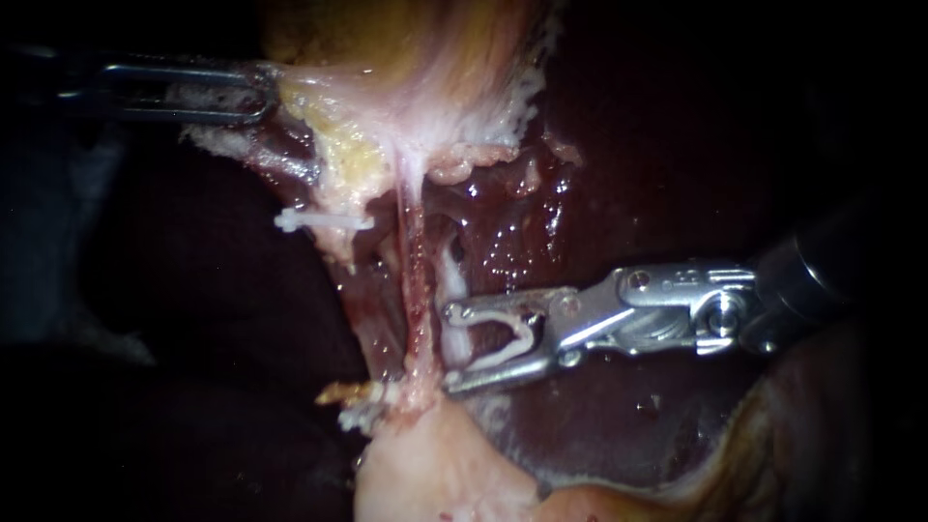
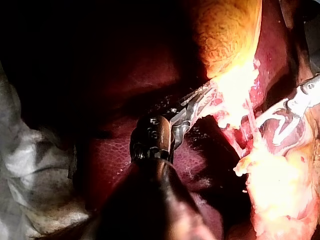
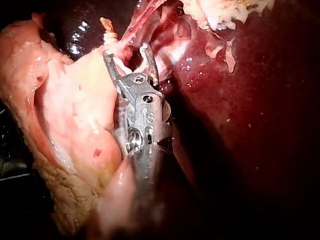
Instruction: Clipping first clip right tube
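Liver (image 1: 657,174) lies bare beyond the right tube (image 1: 452,280).
Spread jaws of the right instrument (image 1: 449,350) cradle an open clip (image 1: 517,343), tips at that tube; the left instrument (image 1: 266,92) pinches pale tissue (image 1: 329,97).

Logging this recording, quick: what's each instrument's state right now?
Left instrument: shut on pale tissue.
Right instrument: spread wide, holding an unclosed white clip.

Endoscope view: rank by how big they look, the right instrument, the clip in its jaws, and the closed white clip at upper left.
1. The right instrument, clearly largest.
2. The loaded clip and the closed clip: about alike, one spread open in the jaws, one shut flat, so I won't rank them.
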### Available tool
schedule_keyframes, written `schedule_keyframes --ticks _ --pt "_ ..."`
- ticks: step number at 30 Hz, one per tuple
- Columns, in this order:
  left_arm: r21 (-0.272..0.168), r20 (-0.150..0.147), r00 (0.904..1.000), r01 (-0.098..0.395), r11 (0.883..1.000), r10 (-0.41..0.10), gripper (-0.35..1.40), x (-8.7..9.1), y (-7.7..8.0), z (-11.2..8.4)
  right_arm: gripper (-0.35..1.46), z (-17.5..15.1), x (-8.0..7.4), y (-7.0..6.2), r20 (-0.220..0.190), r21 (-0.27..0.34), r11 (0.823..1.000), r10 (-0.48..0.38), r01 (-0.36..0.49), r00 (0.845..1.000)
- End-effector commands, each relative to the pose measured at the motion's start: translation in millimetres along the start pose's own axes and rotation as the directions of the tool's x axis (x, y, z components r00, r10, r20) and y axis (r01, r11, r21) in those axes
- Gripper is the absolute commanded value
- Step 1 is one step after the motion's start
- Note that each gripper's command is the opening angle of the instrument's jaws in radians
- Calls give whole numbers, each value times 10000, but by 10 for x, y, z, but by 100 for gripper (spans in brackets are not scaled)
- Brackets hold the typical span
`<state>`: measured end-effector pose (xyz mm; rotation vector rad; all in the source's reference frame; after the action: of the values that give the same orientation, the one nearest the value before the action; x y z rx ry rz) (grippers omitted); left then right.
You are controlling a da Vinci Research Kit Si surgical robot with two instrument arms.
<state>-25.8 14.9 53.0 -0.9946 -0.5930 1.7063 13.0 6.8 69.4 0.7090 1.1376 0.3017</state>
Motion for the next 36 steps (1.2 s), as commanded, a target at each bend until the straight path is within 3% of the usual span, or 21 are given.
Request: schedule_keyframes --ticks 1,10,22,36 --pt "1 -1 10000 0 10000 0 -35 0 0 0 50 3 -2 2 0 -18 10000 -10 10 10000" --pt "3 -2 10000 1 10000 -1 -35 0 0 0 50 23 -13 12 -44 -124 9999 95 -96 9999" --pt "5 -3 10000 2 10000 -2 -35 0 1 0 50 49 -3 11 -798 270 9991 344 -324 9962" --pt "7 -5 10000 4 10000 -4 -35 0 1 1 50 74 4 9 -946 459 9984 384 -341 9948"
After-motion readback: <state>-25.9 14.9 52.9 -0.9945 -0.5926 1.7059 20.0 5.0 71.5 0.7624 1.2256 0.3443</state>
